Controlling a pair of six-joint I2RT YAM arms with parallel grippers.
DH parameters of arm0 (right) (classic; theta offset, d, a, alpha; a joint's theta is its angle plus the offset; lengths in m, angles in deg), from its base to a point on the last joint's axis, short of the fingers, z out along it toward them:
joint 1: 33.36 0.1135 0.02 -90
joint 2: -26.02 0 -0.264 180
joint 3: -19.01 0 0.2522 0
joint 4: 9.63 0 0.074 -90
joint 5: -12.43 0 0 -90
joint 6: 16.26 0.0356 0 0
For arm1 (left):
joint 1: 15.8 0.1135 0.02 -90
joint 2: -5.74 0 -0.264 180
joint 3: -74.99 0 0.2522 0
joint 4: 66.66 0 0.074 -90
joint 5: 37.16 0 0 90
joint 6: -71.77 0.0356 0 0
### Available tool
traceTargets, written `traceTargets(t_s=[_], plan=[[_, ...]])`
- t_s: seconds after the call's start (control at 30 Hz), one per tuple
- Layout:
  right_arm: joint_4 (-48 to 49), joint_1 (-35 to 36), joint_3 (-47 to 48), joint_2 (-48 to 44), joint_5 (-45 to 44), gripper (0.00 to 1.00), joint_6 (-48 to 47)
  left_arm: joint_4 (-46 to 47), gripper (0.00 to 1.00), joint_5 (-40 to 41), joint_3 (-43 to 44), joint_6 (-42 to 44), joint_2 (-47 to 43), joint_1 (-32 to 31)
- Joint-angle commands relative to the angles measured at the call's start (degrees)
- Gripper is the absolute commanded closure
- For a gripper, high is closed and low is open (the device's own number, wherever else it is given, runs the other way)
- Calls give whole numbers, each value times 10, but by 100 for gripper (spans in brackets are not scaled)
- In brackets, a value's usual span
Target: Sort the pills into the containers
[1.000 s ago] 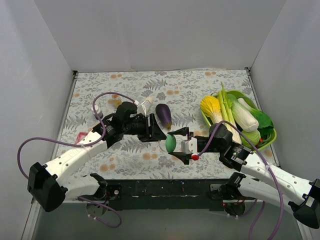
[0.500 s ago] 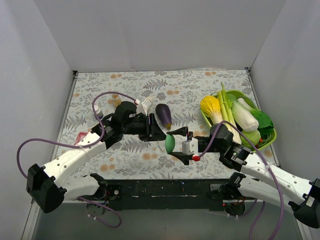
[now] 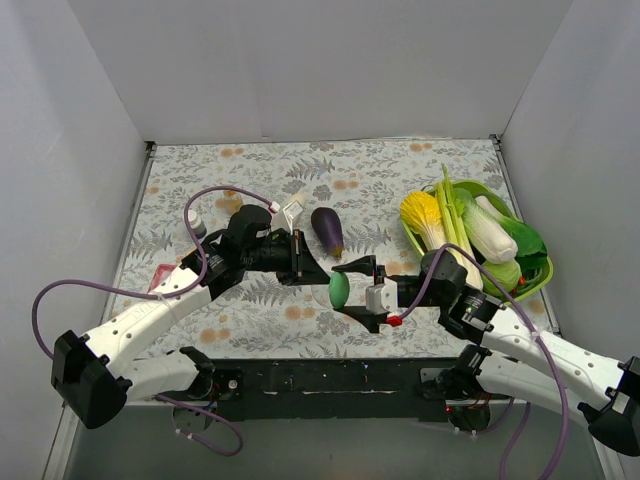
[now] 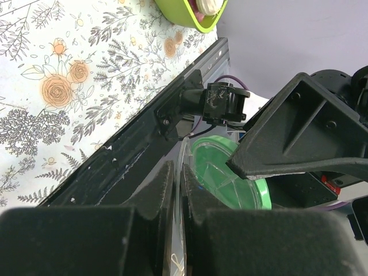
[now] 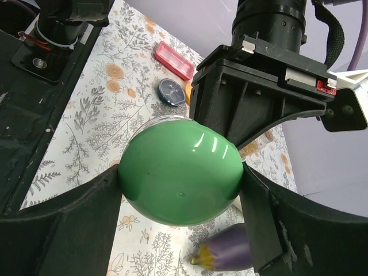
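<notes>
Plain whitish walls [image 3: 300, 70] box in the desk [image 3: 400, 170] at the back, left and right. The desk has a pale floral-print cover and a black rail [image 3: 340, 375] along the near edge. Soft, even lighting.

We look into a robot test booth: plain white walls [image 3: 300, 70] beyond the jaws, floral-clothed table [image 3: 380, 170] beneath.

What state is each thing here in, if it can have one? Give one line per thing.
left gripper: shut on the lid, pinching its rim.
right gripper: gripping the green dish.
green dish: held on edge, above the table.
lid: clear, against the green dish.
blue dish: flat on the table.
eggplant: lying on the table.
</notes>
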Motion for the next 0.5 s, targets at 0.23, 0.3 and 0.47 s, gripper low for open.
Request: traceTargets(t_s=[0.23,0.3,0.47], plan=[[20,-2,-18,-19,7,13,-5,-107,100,103,50,50,6,-3],[2,-3,-12,-23,7,10,2,-150,100,134,70,71,20,-3],[-33,-2,-8,-48,19,9,35,-206,100,219,103,141,54,-4]])
